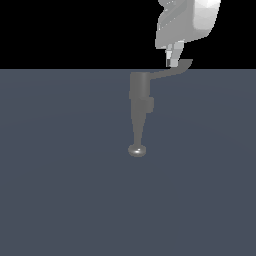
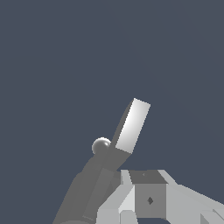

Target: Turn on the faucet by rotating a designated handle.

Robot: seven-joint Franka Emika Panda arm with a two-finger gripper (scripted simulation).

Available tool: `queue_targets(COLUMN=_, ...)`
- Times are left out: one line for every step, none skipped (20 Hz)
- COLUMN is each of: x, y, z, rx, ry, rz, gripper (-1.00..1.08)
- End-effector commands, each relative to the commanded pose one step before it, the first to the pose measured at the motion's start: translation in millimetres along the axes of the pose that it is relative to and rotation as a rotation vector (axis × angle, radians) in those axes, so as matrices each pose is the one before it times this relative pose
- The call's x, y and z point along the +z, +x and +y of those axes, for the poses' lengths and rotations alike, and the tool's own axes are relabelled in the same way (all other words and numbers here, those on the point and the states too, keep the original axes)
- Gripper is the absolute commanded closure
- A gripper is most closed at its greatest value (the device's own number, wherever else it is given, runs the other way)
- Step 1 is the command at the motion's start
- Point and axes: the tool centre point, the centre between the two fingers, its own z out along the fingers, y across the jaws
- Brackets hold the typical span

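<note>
- Grey faucet [image 1: 139,107] at the centre of the exterior view, slightly above the middle, on a flat dark blue-grey floor [image 1: 60,190].
- Cylindrical body uppermost, narrowing downward in the frame to a thin spout tipped by a rounded shiny knob [image 1: 137,150].
- Thin flat handle [image 1: 172,72] reaching from the top of the body toward the exterior view's right, bent upward into a wider paddle tip.
- White gripper [image 1: 172,60] in the upper right of the exterior view, pointing down, fingertips just at the handle's paddle tip; contact cannot be told.
- Seen in the wrist view: handle [image 2: 133,127] as a bright flat strip, knob [image 2: 101,145] beside it, gripper's pale housing close to the camera.
- Width of the jaw gap hidden in both views; cannot tell how far open, nothing clearly clasped.
</note>
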Motion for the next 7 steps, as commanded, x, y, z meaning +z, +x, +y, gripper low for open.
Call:
queue_targets(x=1.18, y=23.46, z=-0.66, rx=0.03323, ry=0.00001, rz=0.00232, gripper=1.08)
queue_targets(x=0.05, y=2.64, z=-1.92, rx=0.00119, ry=-0.00011, rz=-0.00003, gripper=1.08)
queue_targets(x=0.03, y=2.52, z=-1.94, rx=0.00097, ry=-0.00010, rz=-0.00003, gripper=1.08)
queue_targets(x=0.03, y=2.50, z=-1.93, rx=0.00097, ry=-0.00010, rz=-0.00004, gripper=1.08)
queue_targets(x=0.04, y=2.60, z=-1.89, rx=0.00119, ry=-0.00012, rz=-0.00005, gripper=1.08)
queue_targets(x=0.03, y=2.47, z=-1.91, rx=0.00097, ry=-0.00010, rz=-0.00006, gripper=1.08)
queue_targets(x=0.00, y=0.00, z=0.00, rx=0.00000, ry=0.00000, rz=0.00000, gripper=1.08)
